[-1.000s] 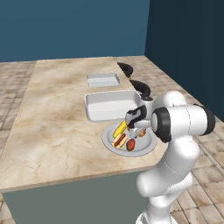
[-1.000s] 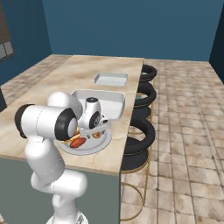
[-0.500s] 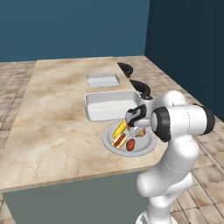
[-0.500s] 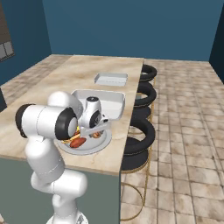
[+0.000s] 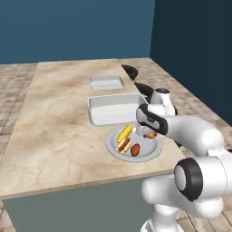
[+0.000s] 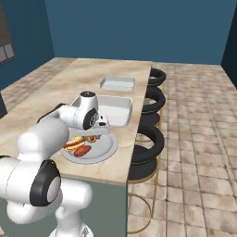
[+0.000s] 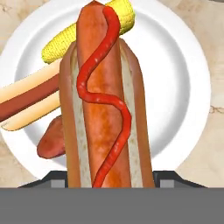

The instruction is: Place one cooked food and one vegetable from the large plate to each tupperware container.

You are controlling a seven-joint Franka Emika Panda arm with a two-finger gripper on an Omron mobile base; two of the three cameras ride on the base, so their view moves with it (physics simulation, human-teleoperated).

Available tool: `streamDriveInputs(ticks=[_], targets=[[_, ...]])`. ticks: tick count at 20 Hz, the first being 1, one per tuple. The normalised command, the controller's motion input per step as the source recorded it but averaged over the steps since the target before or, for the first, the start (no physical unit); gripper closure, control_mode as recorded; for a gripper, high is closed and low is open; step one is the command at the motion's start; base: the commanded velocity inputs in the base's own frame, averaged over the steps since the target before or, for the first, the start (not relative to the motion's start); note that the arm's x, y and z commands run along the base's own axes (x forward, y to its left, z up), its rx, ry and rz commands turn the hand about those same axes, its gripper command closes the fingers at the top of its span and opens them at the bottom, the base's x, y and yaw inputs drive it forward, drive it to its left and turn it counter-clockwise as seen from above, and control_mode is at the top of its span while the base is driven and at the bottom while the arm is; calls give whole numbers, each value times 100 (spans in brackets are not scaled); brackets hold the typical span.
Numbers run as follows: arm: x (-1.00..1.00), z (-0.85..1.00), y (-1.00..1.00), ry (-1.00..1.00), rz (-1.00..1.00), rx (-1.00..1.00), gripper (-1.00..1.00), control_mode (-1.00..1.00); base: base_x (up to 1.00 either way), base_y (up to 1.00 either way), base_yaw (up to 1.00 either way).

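Now your pincer [image 5: 146,132] grips a ketchup-topped hot dog [image 7: 105,100] over the large plate [image 5: 154,153] on the counter [image 5: 54,131], with corn [image 5: 124,133] left and the larger white tray [image 5: 97,118] just behind.

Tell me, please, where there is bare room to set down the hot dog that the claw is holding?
Both white trays look bare: the larger tray just beyond the plate, and the smaller tray past it. The plate is crowded with corn, a second hot dog and a sweet potato.
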Motion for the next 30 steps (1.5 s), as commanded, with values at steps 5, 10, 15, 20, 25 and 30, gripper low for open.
streamDriveInputs(ticks=[5, 10, 15, 20, 25, 30], targets=[[-69, 65, 10, 3, -25, -6, 100, -100, 0, 0, 0], [-10, 0, 0, 0, -4, -3, 100, -100, 0, 0, 0], [-2, 0, -10, 0, 0, 0, 100, -100, 0, 0, 0], [0, 0, 0, 0, 0, 0, 100, 100, -32, -89, -3], [0, 0, 0, 0, 0, 0, 100, 100, 10, -100, 2], [0, 0, 0, 0, 0, 0, 100, 100, 54, -99, 29]])
